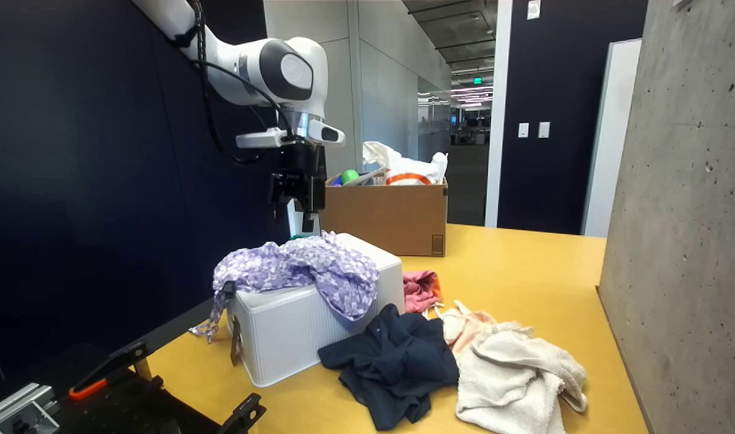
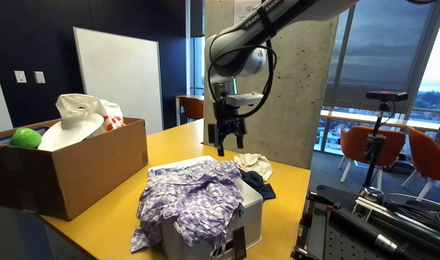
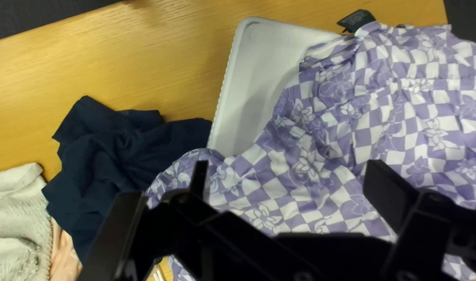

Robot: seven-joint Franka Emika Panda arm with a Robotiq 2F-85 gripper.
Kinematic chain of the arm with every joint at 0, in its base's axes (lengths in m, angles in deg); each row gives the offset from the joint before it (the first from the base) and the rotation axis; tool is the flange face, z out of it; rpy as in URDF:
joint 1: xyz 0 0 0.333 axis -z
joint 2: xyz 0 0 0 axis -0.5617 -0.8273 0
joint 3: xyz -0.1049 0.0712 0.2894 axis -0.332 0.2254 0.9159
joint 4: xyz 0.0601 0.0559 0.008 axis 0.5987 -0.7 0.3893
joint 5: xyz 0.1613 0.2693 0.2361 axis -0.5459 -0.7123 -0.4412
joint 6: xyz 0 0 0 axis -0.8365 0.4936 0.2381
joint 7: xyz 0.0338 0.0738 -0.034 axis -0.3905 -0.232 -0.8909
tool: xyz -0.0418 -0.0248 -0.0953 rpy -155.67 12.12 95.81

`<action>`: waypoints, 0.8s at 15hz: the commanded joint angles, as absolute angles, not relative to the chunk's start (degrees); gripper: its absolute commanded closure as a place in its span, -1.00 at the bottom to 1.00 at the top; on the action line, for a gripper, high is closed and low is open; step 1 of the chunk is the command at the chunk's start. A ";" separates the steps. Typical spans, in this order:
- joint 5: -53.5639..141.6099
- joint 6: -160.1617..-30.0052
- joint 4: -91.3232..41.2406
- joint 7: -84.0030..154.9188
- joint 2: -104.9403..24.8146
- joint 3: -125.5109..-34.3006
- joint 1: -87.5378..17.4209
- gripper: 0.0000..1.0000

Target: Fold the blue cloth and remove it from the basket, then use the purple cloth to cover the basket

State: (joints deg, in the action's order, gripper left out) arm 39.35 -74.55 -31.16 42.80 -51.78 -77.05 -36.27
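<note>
We judge the purple cloth (image 3: pixel 409 117) light, thin and soft, likely to slump or slip, so we would pinch a raised fold near its edge. It lies below our gripper (image 2: pixel 230 146), draped over part of the basket (image 1: pixel 301 343); the jaws stand wide apart, holding nothing, and the blue cloth (image 3: pixel 113 164) sits lower, off to one side

"fran… emika" on the arm (image 2: pixel 250 32)

Glare at the window (image 2: pixel 435 72), soft shadow on the basket (image 3: pixel 257 93), blurry close-up hand (image 3: pixel 294 187).
</note>
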 commanded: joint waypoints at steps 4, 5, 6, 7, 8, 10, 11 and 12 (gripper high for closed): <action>37.87 -88.75 -37.90 41.25 -54.06 -76.72 -34.87 -1.00; 37.78 -89.83 -38.72 41.47 -54.15 -76.67 -34.96 -1.00; 37.60 -90.82 -39.72 41.42 -53.90 -76.48 -35.01 -1.00; 37.53 -91.85 -40.57 41.23 -53.64 -76.37 -34.99 -0.86; 37.35 -92.75 -41.47 41.14 -53.21 -76.27 -34.91 -0.45; 37.14 -93.96 -42.69 40.79 -52.71 -76.17 -34.77 -0.36; 37.04 -94.58 -42.91 40.47 -52.72 -76.21 -34.62 -0.23; 37.00 -94.83 -43.09 40.34 -52.74 -76.27 -34.57 -0.08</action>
State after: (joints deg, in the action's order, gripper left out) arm 38.66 -92.78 -40.58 42.25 -54.75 -76.72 -35.36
